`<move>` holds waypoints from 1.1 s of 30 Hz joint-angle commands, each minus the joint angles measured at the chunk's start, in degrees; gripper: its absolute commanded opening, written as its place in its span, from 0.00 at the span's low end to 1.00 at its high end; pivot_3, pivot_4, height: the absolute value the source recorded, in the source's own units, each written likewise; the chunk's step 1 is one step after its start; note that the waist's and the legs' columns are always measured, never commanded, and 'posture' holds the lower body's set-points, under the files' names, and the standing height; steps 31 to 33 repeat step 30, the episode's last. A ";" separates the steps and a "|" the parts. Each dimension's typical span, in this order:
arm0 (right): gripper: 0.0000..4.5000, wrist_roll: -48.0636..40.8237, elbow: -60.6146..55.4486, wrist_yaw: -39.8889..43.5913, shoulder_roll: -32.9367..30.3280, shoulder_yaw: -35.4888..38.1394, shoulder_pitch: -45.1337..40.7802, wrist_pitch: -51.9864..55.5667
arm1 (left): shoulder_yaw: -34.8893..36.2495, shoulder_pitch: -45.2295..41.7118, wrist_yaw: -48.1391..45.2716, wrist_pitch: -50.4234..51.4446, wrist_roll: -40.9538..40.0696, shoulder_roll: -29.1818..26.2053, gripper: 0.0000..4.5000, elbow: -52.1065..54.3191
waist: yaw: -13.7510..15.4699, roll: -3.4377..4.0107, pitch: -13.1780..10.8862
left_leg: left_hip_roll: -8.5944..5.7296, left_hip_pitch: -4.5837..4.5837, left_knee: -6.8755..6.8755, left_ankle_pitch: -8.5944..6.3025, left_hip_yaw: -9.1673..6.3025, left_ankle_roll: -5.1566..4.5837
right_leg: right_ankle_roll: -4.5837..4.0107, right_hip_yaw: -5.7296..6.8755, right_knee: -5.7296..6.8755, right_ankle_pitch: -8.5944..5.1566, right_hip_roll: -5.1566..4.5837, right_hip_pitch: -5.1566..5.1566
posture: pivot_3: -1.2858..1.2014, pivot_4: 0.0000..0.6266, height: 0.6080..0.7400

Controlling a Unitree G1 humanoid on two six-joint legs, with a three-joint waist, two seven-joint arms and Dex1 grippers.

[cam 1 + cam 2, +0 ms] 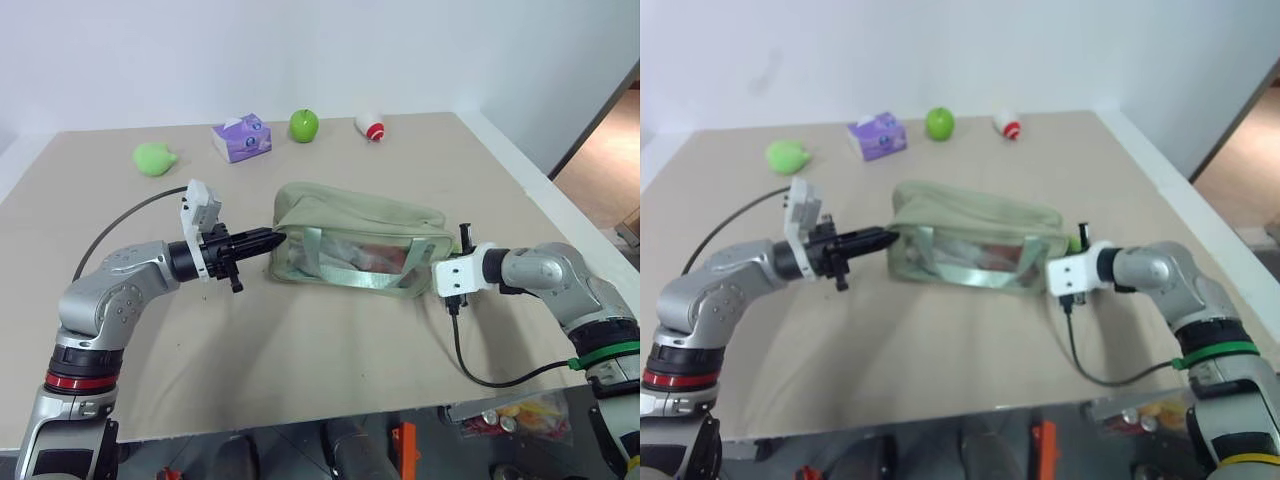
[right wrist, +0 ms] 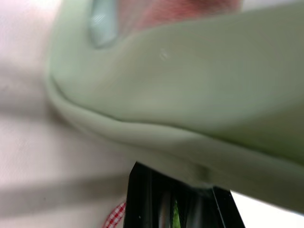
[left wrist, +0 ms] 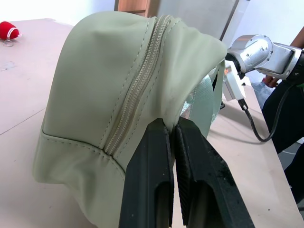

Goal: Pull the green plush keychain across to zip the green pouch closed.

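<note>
Pouch (image 1: 345,232) lying mid-frame; left gripper (image 1: 268,239) pinching its left end fabric, right gripper (image 2: 183,202) with fingers apart at right end near keychain (image 1: 1074,243); holding left end taut, drawing keychain steadily along zipper (image 3: 137,85).

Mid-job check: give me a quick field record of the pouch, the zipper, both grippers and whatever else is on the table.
pouch: green pouch, mid-table, clear side facing the robot
zipper: reads closed at the left end
left gripper: shut, pinching the pouch's left end
right gripper: fingers apart at the pouch's right end
keychain: lime-green bit beside the right gripper
far edge: lime-green blob, tissue pack, green apple, red-and-white object
</note>
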State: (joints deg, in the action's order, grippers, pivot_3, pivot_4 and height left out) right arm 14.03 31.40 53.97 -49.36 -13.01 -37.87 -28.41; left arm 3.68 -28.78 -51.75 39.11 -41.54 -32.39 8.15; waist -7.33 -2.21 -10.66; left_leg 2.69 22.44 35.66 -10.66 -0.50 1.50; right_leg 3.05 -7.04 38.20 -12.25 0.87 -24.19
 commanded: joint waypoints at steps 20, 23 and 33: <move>1.00 -47.75 -28.01 19.56 -9.21 33.16 13.16 69.06 | 12.89 8.72 -0.92 2.84 -3.55 -6.92 0.91 -2.57 | 0.06 -0.06 -0.07 | -0.02 0.19 -0.06 -0.23 -0.01 0.15 | 0.01 0.03 -0.07 -0.28 -0.04 -0.16 | 0.52 0.24 1.00; 1.00 -50.06 -32.85 16.11 -8.15 37.87 18.34 71.24 | 17.34 10.49 0.77 2.94 -4.73 -7.00 0.91 -4.54 | 0.20 -0.08 -0.07 | -0.03 0.34 -0.03 -0.25 -0.06 0.17 | 0.06 0.09 -0.07 -0.32 -0.05 -0.25 | 0.52 0.24 1.00; 1.00 -57.69 -43.95 5.45 -1.89 47.78 26.92 76.81 | 22.47 15.54 4.73 3.89 -5.61 -5.50 0.91 -6.65 | 0.27 -0.12 -0.09 | -0.05 0.40 0.09 -0.31 -0.05 0.27 | 0.10 0.09 -0.09 -0.33 -0.13 -0.25 | 0.52 0.24 1.00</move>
